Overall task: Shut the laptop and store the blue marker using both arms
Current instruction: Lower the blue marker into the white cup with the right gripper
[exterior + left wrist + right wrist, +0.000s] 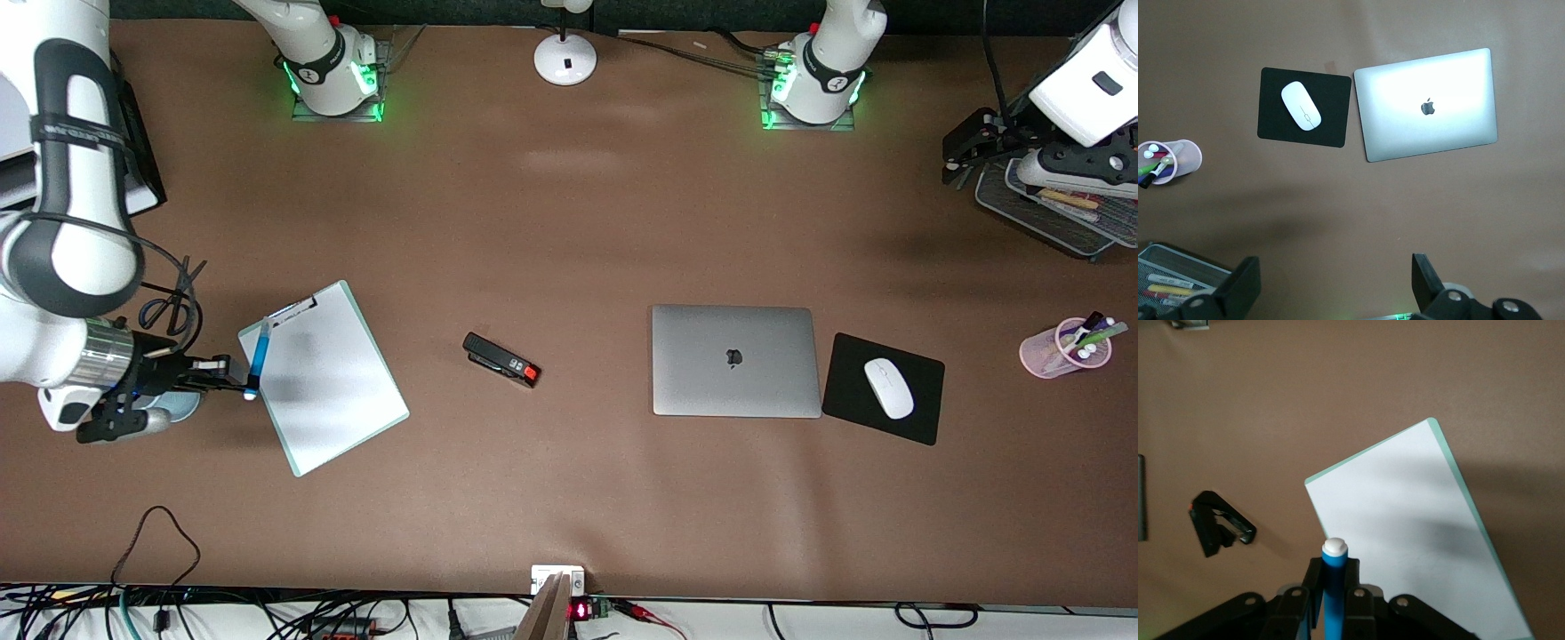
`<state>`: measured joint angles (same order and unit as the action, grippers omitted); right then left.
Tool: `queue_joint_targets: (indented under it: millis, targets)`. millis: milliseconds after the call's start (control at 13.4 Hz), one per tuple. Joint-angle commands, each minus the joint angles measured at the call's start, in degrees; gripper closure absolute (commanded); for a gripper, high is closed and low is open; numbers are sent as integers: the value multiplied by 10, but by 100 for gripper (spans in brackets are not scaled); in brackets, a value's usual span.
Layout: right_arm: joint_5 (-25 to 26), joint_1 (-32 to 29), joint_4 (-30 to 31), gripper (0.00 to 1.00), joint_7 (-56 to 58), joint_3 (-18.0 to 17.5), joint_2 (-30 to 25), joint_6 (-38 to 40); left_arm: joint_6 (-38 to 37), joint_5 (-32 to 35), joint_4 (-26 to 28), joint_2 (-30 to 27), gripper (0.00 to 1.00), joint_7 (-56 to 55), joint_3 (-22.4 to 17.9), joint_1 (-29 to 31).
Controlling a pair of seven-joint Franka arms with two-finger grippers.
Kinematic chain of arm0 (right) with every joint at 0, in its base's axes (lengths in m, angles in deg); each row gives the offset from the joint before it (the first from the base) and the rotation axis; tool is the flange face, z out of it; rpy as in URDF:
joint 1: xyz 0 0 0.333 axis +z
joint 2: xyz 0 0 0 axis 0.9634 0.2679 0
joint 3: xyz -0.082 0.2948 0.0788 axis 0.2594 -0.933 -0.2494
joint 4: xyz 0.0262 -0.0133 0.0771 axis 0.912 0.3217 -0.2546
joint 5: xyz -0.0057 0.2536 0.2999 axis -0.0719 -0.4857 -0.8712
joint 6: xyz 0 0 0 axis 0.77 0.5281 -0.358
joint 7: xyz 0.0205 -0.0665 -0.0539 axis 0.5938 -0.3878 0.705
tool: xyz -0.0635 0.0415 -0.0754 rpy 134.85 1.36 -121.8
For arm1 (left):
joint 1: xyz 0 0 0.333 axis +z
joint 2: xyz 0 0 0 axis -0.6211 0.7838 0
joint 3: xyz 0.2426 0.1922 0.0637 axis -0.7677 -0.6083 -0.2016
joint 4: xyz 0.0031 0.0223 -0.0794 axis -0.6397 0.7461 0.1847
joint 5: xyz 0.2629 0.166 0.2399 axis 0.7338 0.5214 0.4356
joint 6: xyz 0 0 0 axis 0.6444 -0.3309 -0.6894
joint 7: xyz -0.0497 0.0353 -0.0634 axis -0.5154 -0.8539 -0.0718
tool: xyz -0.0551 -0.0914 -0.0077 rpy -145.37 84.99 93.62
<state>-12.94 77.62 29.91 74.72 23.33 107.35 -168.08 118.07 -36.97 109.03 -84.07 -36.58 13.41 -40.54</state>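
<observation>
Now right gripper (242, 384) clamps blue marker (258, 357) over clipboard (329, 391); left gripper (1335, 283) spread over wire tray (1049, 213); laptop (734, 360) shut.

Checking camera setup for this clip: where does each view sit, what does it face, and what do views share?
Front: high across the table, facing both bases; right gripper holds blue marker.
Left wrist: looks down on closed laptop, open fingers showing.
Right wrist: looks down on clipboard, marker clamped.
Front and left wrist share the laptop.

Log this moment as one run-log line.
silver-grey laptop: lid shut | right gripper: shut on bright-blue marker, over clipboard edge | left gripper: open, over wire tray
</observation>
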Motion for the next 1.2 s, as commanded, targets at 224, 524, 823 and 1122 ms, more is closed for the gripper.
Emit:
queue_joint_targets:
  millis: [224,524,823,1122]
  targets:
    - [-30,-8,2,100,-111,-2,-45,40,7,-13,12,-12,0,15,-8,3]
    - [-5,-33,11,100,-120,-2,-53,40,8,-13,12,-9,0,15,-8,3]
    - [4,-48,11,100,-112,-2,-53,40,12,-13,12,-3,0,14,-8,3]
    - [30,-57,11,99,-47,-2,-53,40,11,-13,13,-3,0,14,-8,3]
